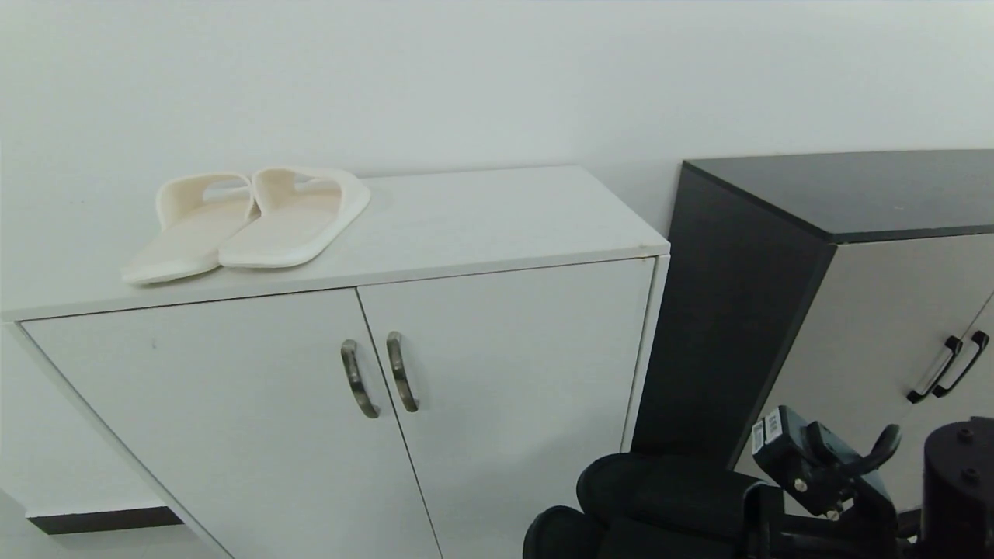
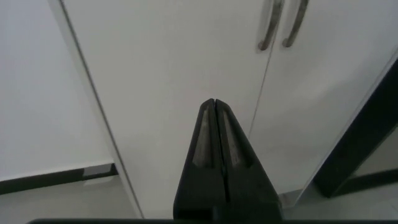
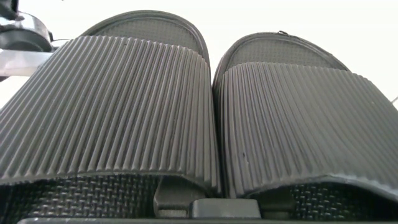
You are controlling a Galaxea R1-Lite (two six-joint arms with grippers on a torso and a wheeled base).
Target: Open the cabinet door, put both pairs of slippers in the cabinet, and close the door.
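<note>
— What is biggest in your head view?
— The white cabinet [image 1: 505,225], across the left and centre of the frame, with both doors shut. A dark cabinet [image 1: 839,186] stands against it on the right.
— Where are your slippers?
— The cream pair [image 1: 248,225] lies side by side on the white cabinet's top, at upper left. You see the grey ribbed pair [image 3: 118,106] pressed together right against the right wrist camera, low at the bottom right of the head view.
— And your arms?
— Your right gripper [image 3: 186,198] is clamped on the grey pair. Your left gripper [image 2: 215,134] has its fingers pressed together on nothing and points at the white door below the two handles [image 1: 359,379].
</note>
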